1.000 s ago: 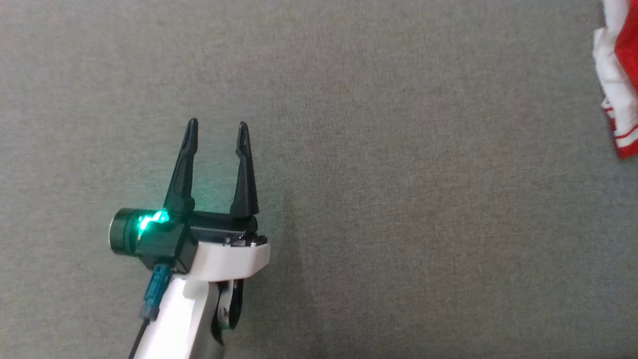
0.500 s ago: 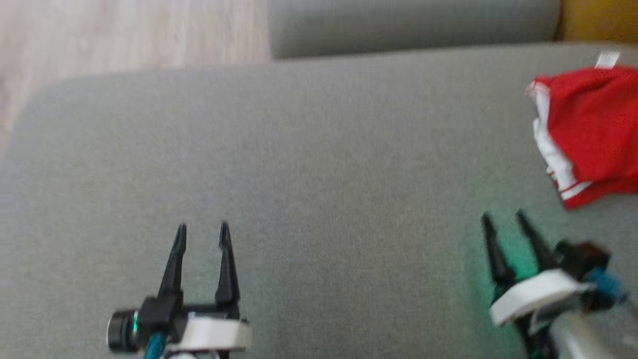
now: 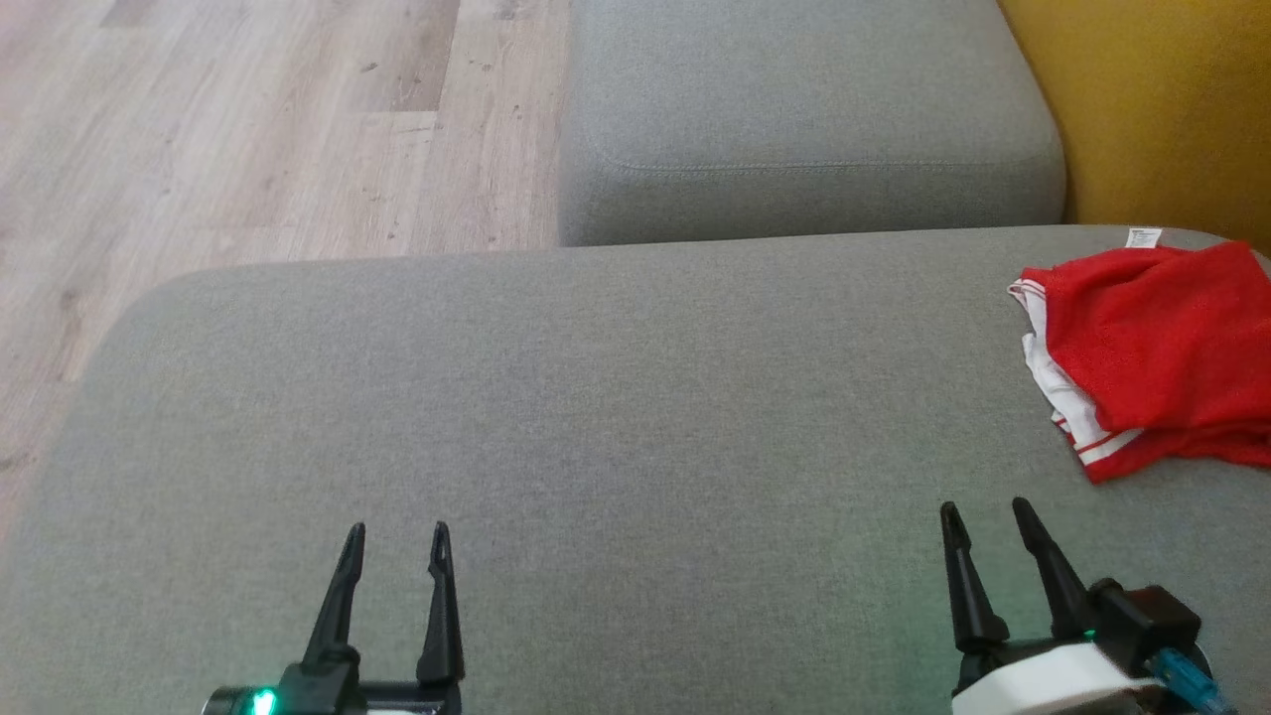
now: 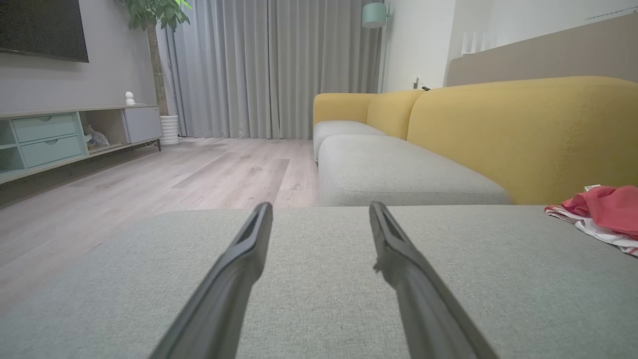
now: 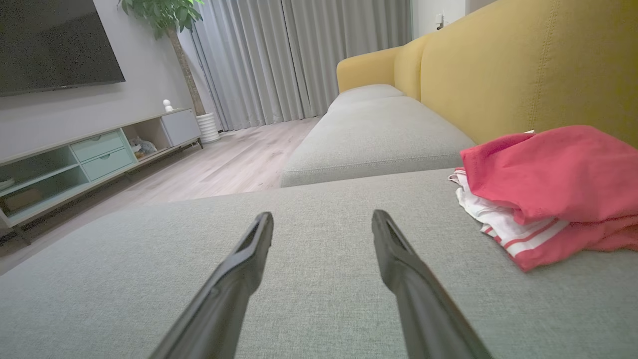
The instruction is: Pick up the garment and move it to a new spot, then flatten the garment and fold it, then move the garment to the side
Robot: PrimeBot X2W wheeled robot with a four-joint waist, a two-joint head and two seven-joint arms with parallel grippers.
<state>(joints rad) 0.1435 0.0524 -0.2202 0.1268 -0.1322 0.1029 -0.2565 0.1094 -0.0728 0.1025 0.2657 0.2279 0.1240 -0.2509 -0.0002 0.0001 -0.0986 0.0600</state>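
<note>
While the right claw (image 3: 985,508) gapes, the garment (image 3: 1152,338) lies near, apart.

head camera tilted up; right end effector (image 3: 983,507) now in view, wooden floor (image 3: 248,129) too

Left gripper (image 3: 396,531) and right gripper (image 3: 984,511), both spread, empty

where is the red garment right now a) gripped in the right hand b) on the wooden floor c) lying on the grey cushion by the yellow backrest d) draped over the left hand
c: the red garment lies on the grey cushion beside the yellow backrest, ahead of the open right hand and apart from it.
</note>
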